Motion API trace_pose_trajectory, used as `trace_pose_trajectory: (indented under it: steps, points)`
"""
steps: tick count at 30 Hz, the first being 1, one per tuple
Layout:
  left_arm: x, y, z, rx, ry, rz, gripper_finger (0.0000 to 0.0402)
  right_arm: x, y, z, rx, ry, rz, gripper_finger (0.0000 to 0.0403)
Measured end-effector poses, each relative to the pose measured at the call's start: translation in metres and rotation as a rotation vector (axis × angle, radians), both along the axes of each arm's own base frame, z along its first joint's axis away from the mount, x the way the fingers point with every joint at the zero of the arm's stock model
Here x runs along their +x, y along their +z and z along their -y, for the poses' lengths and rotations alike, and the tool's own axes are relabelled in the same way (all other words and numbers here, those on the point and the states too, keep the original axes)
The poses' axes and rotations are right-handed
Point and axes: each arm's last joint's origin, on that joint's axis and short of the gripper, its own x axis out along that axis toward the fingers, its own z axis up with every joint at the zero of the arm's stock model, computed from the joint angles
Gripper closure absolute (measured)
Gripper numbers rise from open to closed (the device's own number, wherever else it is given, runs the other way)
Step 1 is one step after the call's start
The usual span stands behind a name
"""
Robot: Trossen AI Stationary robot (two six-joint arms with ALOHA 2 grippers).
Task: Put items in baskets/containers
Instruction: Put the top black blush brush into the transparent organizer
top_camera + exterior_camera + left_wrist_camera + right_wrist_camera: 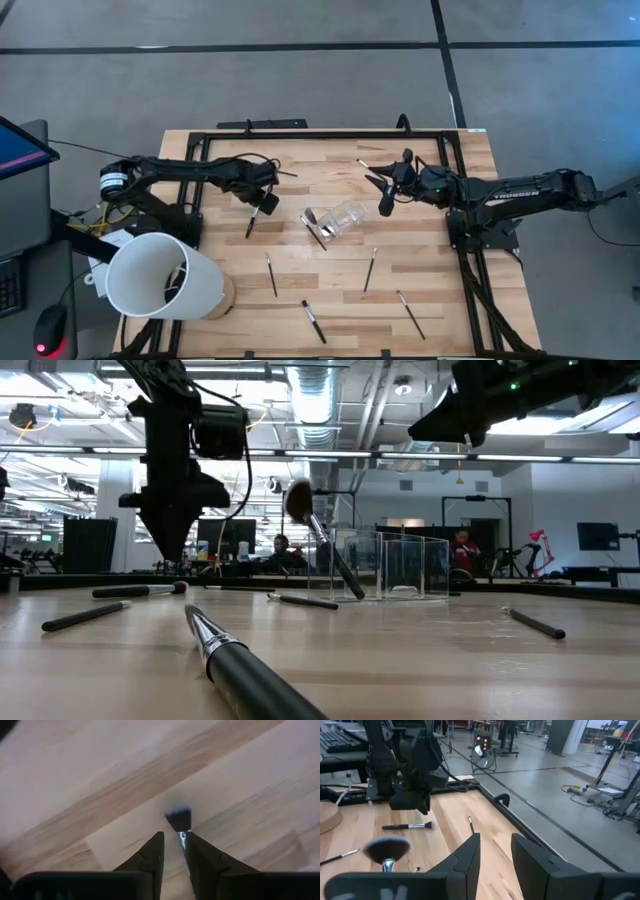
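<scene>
A: Looking from above, the left gripper hangs over a thin dark brush left of the clear plastic box.

B: Its wrist view shows narrowly parted fingers straddling the ferrule, not clamped. Next: close, lift.

A: The right gripper waits, holding nothing.

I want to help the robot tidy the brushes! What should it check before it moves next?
1. Left gripper lined up over a brush: ok.
2. That brush lifted off the table: cannot tell.
3. Clear box free to reach between the arms: ok.
4. Fluffy brush leaning at the box properly inside: cannot tell.
5. Right gripper out of the way, jaws open and empty: ok.
6. All brushes put away: not ok, several lie loose on the table.
</scene>
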Motion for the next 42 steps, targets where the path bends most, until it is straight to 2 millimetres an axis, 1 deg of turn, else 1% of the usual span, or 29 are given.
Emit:
trace_pose_trajectory:
  steps: [2, 6, 10, 13, 19, 21, 24, 27, 31, 37, 42]
  points:
    - [0.002, 0.001, 0.002, -0.009, 0.013, 0.028, 0.0325, 0.000, 0.000, 0.000, -0.012, 0.002, -0.006, 0.0301]
    - [0.001, 0.007, 0.007, -0.116, 0.039, 0.091, 0.0325, 0.000, 0.000, 0.002, -0.028, -0.004, -0.013, 0.0301]
    - [0.002, 0.005, 0.007, -0.144, 0.049, 0.093, 0.0318, -0.003, 0.002, 0.008, -0.030, -0.035, -0.001, 0.0301]
    - [0.003, 0.001, 0.007, -0.153, 0.049, 0.073, 0.0299, -0.005, 0.004, 0.011, -0.029, -0.048, 0.004, 0.0301]
    - [0.007, -0.014, 0.006, -0.164, 0.052, -0.005, 0.0241, -0.009, 0.006, 0.011, -0.024, -0.027, 0.003, 0.0301]
    - [0.008, -0.020, 0.005, -0.172, 0.055, -0.024, 0.0228, -0.009, 0.006, 0.011, -0.026, -0.028, 0.008, 0.0301]
    - [0.010, -0.025, 0.004, -0.174, 0.058, -0.049, 0.0221, -0.009, 0.006, 0.011, -0.026, -0.028, 0.004, 0.0301]
    - [0.009, -0.028, 0.002, -0.166, 0.064, -0.064, 0.0225, -0.009, 0.006, 0.011, -0.032, -0.027, -0.001, 0.0301]
    - [0.007, -0.032, 0.000, -0.170, 0.073, -0.076, 0.0247, -0.010, 0.005, 0.011, -0.038, -0.025, -0.015, 0.0301]
    - [-0.002, -0.043, 0.003, -0.179, 0.085, -0.111, 0.0283, -0.010, 0.003, 0.011, -0.037, -0.025, -0.031, 0.0301]
    - [-0.005, -0.048, 0.005, -0.178, 0.086, -0.105, 0.0300, -0.010, 0.003, 0.011, -0.036, -0.026, -0.031, 0.0301]
